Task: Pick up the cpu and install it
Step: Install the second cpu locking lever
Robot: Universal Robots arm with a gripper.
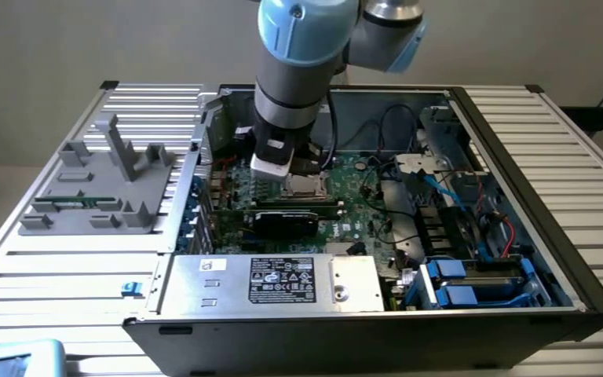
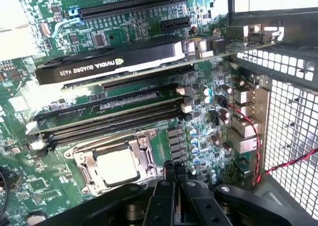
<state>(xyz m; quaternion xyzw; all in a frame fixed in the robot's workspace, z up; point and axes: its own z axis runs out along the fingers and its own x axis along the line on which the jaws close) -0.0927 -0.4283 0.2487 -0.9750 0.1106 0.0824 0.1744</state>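
Right, gripper (image 2: 175,179) fingers pressed together, holding nothing, just above the motherboard (image 2: 74,32). Beside its tips the cpu (image 2: 117,166) sits in the socket frame (image 2: 113,167), silver top showing. Beyond lie the memory slots (image 2: 109,116), then the graphics card (image 2: 107,62).

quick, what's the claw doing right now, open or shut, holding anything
Claw: shut, fingers pressed together with nothing between them, hovering beside the small square silver-topped cpu that sits in its metal-framed socket.
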